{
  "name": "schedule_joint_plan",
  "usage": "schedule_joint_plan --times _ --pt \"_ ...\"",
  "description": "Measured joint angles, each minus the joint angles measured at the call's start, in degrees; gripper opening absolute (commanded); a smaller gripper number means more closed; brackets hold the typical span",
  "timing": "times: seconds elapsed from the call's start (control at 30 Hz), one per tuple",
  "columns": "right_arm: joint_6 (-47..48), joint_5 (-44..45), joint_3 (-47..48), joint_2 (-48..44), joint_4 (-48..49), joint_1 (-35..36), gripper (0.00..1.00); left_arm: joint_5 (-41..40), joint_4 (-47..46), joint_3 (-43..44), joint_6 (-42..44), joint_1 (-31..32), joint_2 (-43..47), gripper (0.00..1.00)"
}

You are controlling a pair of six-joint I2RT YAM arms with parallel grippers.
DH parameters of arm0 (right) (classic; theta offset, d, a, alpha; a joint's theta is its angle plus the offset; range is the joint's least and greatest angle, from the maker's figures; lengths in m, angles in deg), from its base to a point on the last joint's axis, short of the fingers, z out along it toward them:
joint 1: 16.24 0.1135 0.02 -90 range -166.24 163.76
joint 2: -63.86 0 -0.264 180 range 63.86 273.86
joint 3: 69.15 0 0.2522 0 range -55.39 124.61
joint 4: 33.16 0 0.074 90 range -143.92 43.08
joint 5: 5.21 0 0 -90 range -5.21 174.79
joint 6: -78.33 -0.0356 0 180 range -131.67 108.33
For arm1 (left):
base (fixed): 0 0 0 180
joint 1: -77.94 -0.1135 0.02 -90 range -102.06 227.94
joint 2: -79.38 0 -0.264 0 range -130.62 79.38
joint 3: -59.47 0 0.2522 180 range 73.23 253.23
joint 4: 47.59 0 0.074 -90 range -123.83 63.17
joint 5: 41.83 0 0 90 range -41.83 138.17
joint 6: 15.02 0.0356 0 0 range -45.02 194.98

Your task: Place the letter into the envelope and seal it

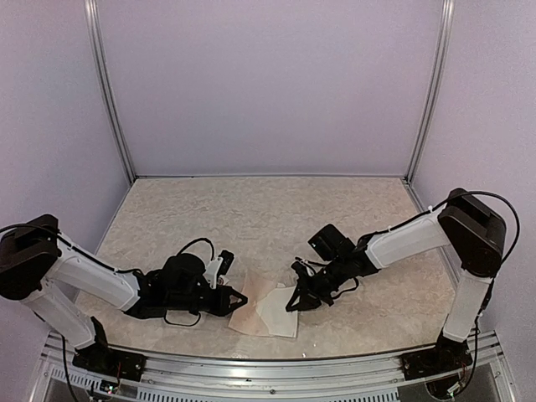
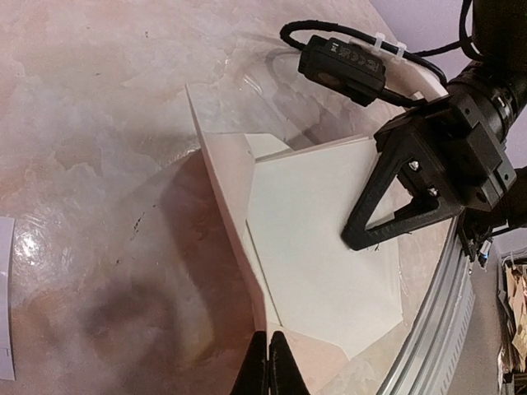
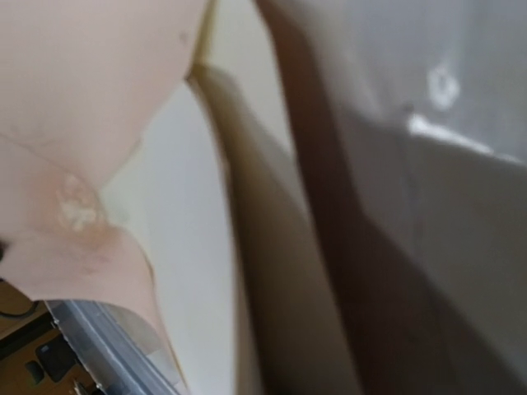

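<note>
Letter [image 2: 317,247] under right gripper [image 2: 357,240], left gripper [image 2: 269,364] beside

The left arm [image 1: 92,280], white-shelled with black joints, lies low and reaches toward 3 o'clock. The black two-finger left gripper [image 1: 240,299] has its fingers [image 2: 262,370] pressed together. The matching right arm [image 1: 402,243] slopes from its raised elbow toward 8 o'clock. The black, triangular-fingered right gripper [image 1: 293,303] is tipped low, and its jaw gap cannot be made out.

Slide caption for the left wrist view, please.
Left gripper pinches pale cream-pink paper envelope edge; right gripper rests on plain white rectangular paper letter lying on it.
</note>
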State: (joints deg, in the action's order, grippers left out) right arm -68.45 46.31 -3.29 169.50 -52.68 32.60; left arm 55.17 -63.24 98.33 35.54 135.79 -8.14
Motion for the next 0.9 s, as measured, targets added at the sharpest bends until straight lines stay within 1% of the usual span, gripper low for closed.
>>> schedule_joint_plan --times 0.17,0.2,0.23,0.27,0.57,0.63,0.7,0.73,0.8,0.9 --pt "-1.73 0.24 -0.79 -1.44 2.49 0.13 0.05 0.11 0.33 0.0 -1.11 -0.26 0.9 0.0" --pt "-1.9 0.31 -0.79 -1.6 2.95 0.13 0.03 0.31 0.33 0.0 -1.29 -0.42 0.92 0.0" --pt "-2.16 0.39 -0.79 -1.7 3.39 0.13 0.0 0.59 0.37 0.0 -1.51 -0.63 0.92 0.0" --pt "-2.36 0.48 -0.79 -1.73 3.72 0.13 0.0 0.83 0.37 0.0 -1.68 -0.81 0.92 0.0" --pt "-3.1 2.78 -0.85 -1.62 3.13 0.13 0.0 4.02 0.33 0.0 -3.58 -2.93 0.5 0.22" --pt "-3.08 3.26 -0.85 -1.46 2.29 0.13 0.0 4.59 0.35 0.0 -3.93 -3.21 -0.04 0.25" --pt "-2.93 3.74 -0.83 -1.22 1.68 0.13 0.0 4.87 0.37 0.0 -4.13 -3.48 -0.66 0.21" --pt "-2.89 3.98 -0.76 -1.11 1.25 0.13 0.0 5.01 0.37 0.0 -4.17 -3.56 -0.98 0.14" --pt "-2.73 4.48 -0.57 -0.83 0.33 0.13 0.0 5.25 0.39 0.0 -4.66 -3.85 -1.55 0.06" --pt "-2.64 4.92 -0.15 -0.42 -0.63 0.13 0.0 5.84 0.35 0.0 -4.55 -4.22 -2.16 0.02"
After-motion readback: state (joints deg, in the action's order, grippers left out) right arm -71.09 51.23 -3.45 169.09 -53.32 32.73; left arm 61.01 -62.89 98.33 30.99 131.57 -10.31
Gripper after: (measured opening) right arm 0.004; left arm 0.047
